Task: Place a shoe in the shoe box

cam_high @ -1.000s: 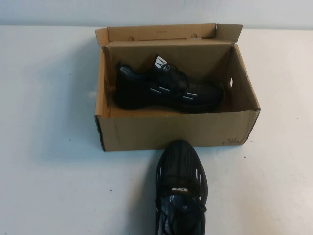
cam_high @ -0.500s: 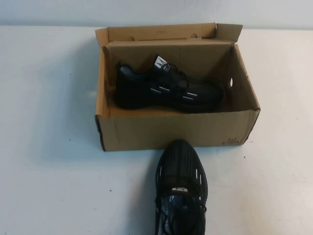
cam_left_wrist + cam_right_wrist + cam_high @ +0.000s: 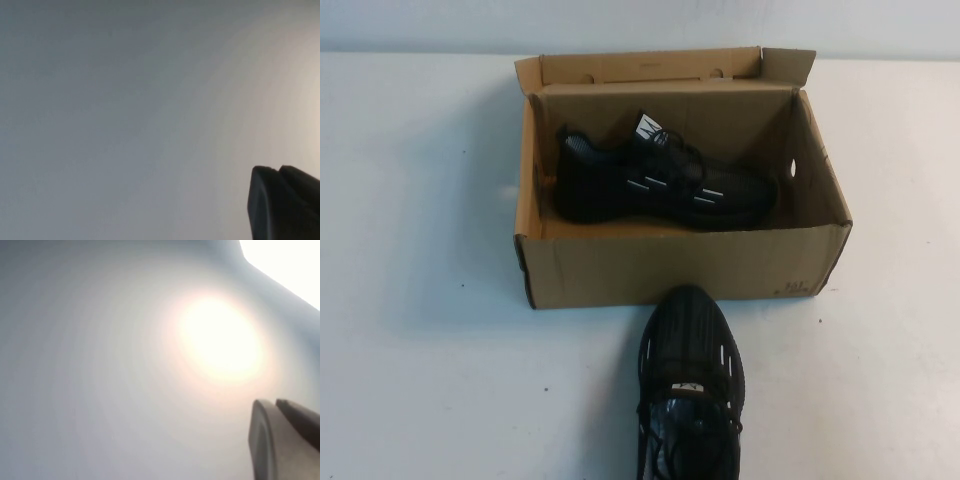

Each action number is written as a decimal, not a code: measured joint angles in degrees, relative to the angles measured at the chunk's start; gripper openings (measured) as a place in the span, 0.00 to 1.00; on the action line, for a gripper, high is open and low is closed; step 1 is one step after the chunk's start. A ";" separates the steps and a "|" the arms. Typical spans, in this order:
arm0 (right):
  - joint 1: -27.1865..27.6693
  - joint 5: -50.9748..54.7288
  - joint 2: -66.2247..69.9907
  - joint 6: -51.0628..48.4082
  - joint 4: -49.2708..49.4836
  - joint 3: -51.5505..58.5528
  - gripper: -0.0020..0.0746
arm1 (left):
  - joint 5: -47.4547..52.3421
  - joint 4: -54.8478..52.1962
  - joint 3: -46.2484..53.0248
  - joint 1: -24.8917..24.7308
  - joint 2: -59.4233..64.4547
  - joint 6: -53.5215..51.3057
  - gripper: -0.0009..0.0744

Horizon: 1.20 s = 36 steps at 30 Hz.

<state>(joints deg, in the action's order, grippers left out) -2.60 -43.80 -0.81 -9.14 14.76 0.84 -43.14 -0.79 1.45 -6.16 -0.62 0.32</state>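
The shoe [image 3: 691, 385], a black mesh sneaker with white dashes and a small tongue label, stands on the white table just in front of the shoe box, toe toward it, heel cut off by the near edge of the view. The brown cardboard shoe box [image 3: 680, 265] stands open, its lid flap folded back. Inside it a matching black sneaker [image 3: 665, 185] lies on its side, toe to the right. Neither arm shows in the high view. My left gripper [image 3: 277, 170] is shut on nothing and raised, tilted upward. My right gripper [image 3: 275, 402] is likewise shut and empty.
White tabletop [image 3: 420, 300] stretches to the left and right of the box. A bright glare patch [image 3: 220, 340] shows overhead in the right wrist view.
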 joint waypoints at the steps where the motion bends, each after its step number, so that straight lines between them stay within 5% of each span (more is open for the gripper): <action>1: 0.00 -0.22 0.00 0.11 0.13 -0.94 0.01 | -2.71 0.79 0.00 0.00 -0.10 1.04 0.01; 12: 0.00 13.14 1.06 5.60 0.13 -22.96 0.01 | 4.12 3.42 -18.45 0.00 -0.11 6.75 0.01; 20: 0.00 41.52 13.78 5.75 -0.08 -40.88 0.01 | 25.61 2.46 -32.19 0.00 6.36 10.50 0.01; 28: 0.00 65.42 26.76 4.79 0.22 -42.96 0.01 | 50.13 2.13 -34.83 0.00 11.57 10.61 0.01; 36: 0.00 82.56 33.28 4.23 13.56 -42.74 0.01 | 66.70 1.99 -34.83 0.00 11.80 10.11 0.01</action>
<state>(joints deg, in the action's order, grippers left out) -2.60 38.76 32.47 -4.90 28.32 -41.90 23.55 1.20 -33.38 -6.16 11.19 10.44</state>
